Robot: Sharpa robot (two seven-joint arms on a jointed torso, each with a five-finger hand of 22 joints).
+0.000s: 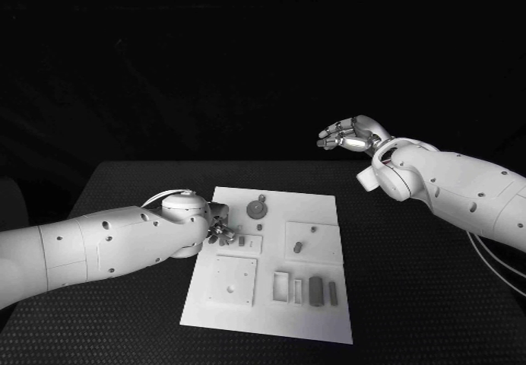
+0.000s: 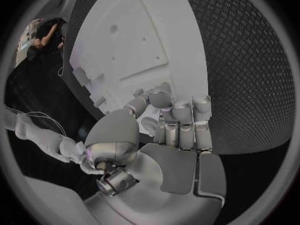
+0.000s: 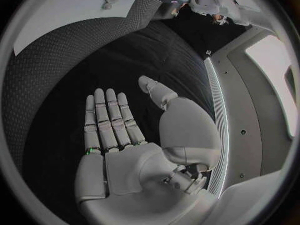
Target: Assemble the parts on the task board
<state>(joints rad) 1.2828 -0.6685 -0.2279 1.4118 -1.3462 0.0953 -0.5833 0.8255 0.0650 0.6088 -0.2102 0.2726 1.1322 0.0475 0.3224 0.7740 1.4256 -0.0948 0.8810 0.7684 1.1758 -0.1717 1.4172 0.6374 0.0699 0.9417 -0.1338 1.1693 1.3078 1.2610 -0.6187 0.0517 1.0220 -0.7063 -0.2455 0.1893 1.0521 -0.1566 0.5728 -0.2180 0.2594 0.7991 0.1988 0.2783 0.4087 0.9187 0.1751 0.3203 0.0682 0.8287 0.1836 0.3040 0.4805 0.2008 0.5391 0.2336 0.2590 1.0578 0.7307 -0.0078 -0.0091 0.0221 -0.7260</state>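
Note:
The white task board (image 1: 274, 304) lies in the middle of the table. On it are a round grey part (image 1: 258, 207), a small peg (image 1: 298, 246) in a square recess, and upright bars (image 1: 315, 290) near the front. My left hand (image 1: 220, 231) sits at the board's left edge with its fingers (image 2: 181, 116) curled in against the thumb over the board (image 2: 134, 40). Whether a part is between them is hidden. My right hand (image 1: 351, 135) is raised beyond the table's far right, fingers close together and empty, with a flat palm (image 3: 125, 135).
A square plate (image 1: 232, 280) with small holes rests on the board's front left. Black patterned table surface (image 1: 427, 304) surrounds the board on all sides. The board's corner (image 3: 62, 20) is not far from my right hand.

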